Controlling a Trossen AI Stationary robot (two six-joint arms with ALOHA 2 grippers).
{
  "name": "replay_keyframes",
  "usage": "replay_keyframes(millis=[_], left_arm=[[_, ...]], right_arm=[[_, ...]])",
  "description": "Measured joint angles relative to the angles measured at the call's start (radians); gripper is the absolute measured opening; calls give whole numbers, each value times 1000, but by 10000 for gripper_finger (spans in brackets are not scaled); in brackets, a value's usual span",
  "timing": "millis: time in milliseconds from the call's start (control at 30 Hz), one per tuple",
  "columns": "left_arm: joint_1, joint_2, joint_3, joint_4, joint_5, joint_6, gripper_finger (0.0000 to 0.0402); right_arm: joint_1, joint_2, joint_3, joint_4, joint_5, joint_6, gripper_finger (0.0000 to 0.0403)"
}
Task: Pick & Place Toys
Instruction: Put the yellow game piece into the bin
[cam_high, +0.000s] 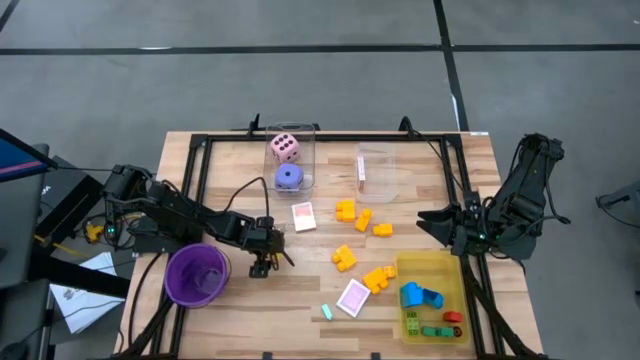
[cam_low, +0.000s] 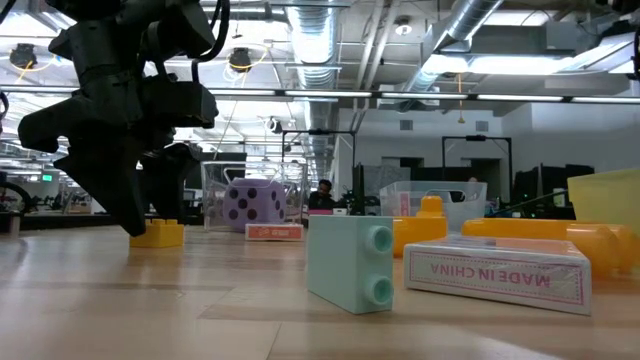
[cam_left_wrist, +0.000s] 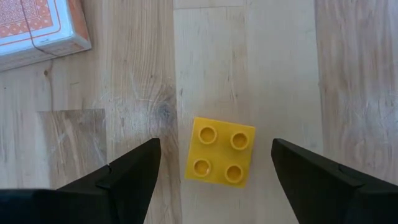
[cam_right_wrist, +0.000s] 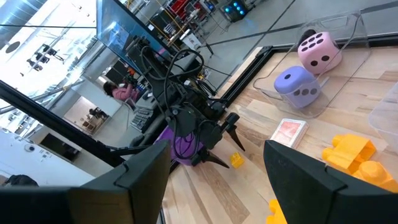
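A small yellow four-stud block (cam_left_wrist: 221, 152) lies flat on the wooden table, studs up, also seen in the low view (cam_low: 157, 233) and the right wrist view (cam_right_wrist: 236, 160). My left gripper (cam_left_wrist: 214, 171) is open above it, pointing down, one finger on either side, touching nothing; it stands beside the purple cup (cam_high: 196, 275). My right gripper (cam_right_wrist: 214, 165) is open and empty at the table's right edge (cam_high: 440, 222). Orange and yellow blocks (cam_high: 362, 220) lie mid-table; two pink-white card packs (cam_high: 304, 216) (cam_high: 353, 297) lie flat and a mint block (cam_high: 326, 312) stands on end.
A clear box (cam_high: 290, 158) at the far side holds a pink die (cam_high: 285, 148) and a purple die (cam_high: 288, 177). A second clear box (cam_high: 376, 170) stands beside it. A yellow tray (cam_high: 432, 268) at the near right holds blue, green and red blocks.
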Motion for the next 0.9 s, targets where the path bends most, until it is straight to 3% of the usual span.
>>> replay_keyframes(millis=[733, 900], left_arm=[[0, 0, 0, 0, 15, -27, 300], [0, 0, 0, 0, 15, -27, 280]], right_arm=[[0, 1, 0, 26, 0, 0, 249], [0, 1, 0, 30, 0, 0, 249]])
